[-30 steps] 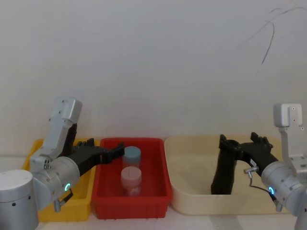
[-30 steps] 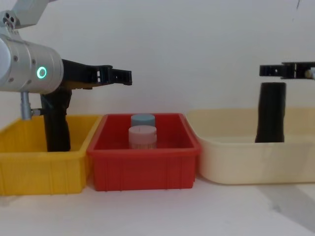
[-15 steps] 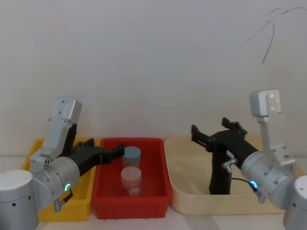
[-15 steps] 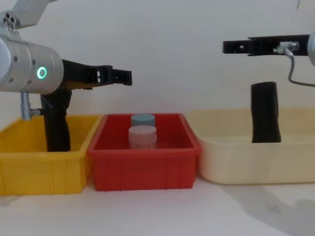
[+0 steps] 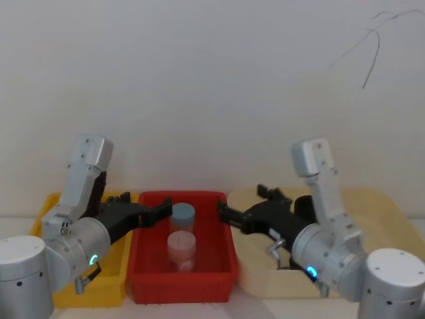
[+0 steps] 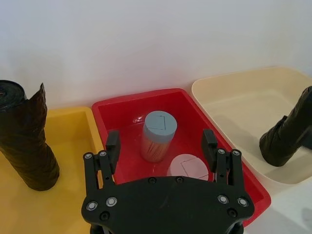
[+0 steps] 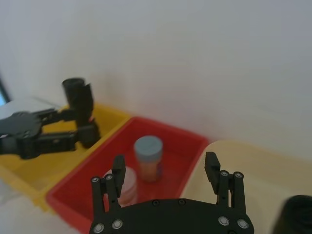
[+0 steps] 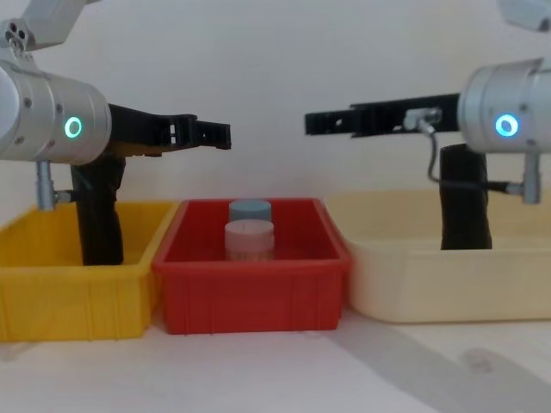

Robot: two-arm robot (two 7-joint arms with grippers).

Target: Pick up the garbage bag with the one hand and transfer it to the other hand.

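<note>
From my station I saw three bins in a row along the back edge of the bench (image 8: 275,370): a yellow bin (image 8: 69,297) toward the left edge, a red bin (image 8: 250,297) in the middle and a cream bin (image 8: 405,284) toward the right edge. The garbage bag (image 8: 465,206) stood on end inside the cream bin, its flat top well above the rim and nothing gripping it. In the left wrist view it appeared close to that bin's near wall.

The left tool (image 8: 211,133), on the green-ringed wrist, hung above the left side of the red bin, pointing toward the middle of the bench. Its fingers were spread with nothing between them – the left wrist view (image 6: 161,146) showed that plainly. The right tool (image 8: 323,122), on the blue-ringed wrist, reached the other way, from over the cream bin toward the red bin's right rim. It too was spread and empty (image 7: 165,165), and it was well clear of the bag, which stood behind its wrist. The two tools faced each other tip to tip at about the same height, with an open gap between them over the red bin.

In the red bin stood a blue-lidded jar (image 8: 250,209) and, just in front of it, a pink-lidded jar (image 8: 249,239). A second black roll (image 6: 27,141) with a rumpled top stood in the yellow bin, behind the left wrist.
</note>
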